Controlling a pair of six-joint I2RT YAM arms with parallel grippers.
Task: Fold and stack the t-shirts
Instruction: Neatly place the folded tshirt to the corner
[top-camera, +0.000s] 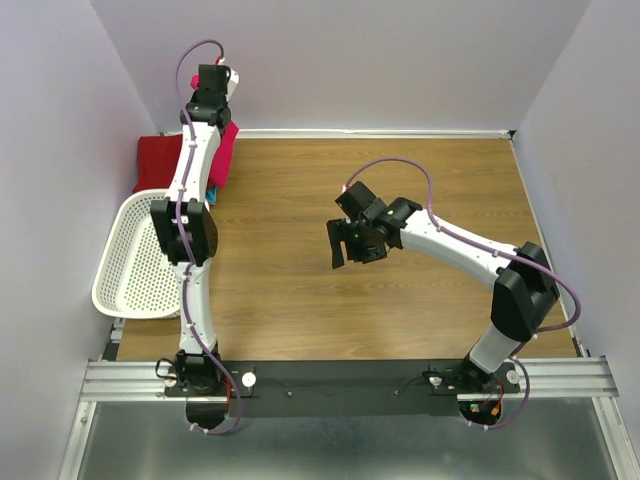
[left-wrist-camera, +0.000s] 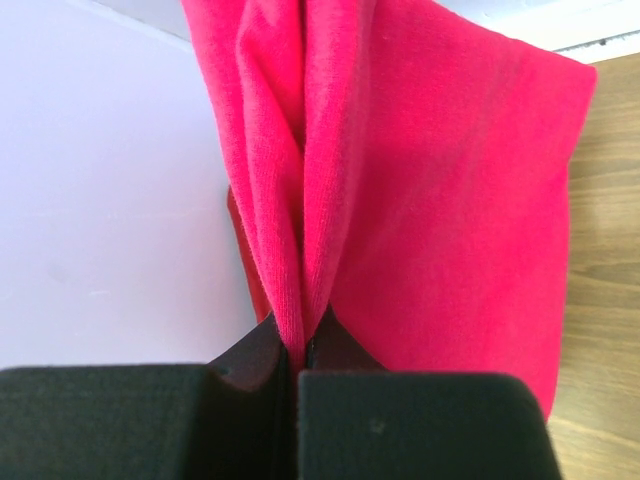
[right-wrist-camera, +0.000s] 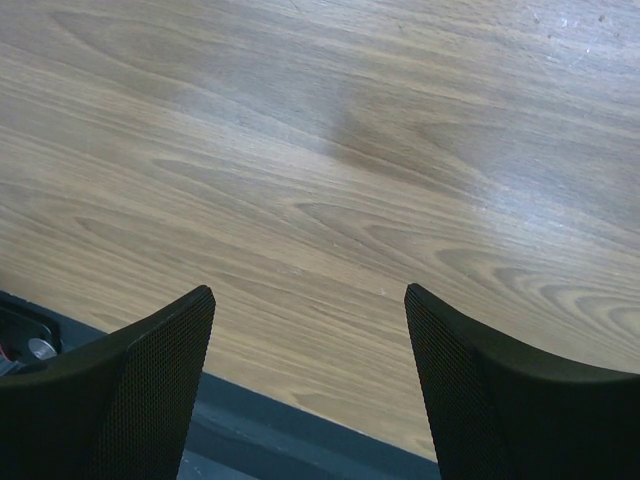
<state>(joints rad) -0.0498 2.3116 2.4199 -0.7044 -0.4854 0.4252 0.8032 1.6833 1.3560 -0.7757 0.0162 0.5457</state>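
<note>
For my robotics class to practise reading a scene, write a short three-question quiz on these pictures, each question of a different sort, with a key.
1. Fill in: the basket lies beside the ___ arm.
2. What does the left gripper pinch? A. the pink shirt B. the basket C. nothing
3. True or false: the right gripper is shut on a shirt.
Key: 1 left; 2 A; 3 false, it is open and empty above the table.
</note>
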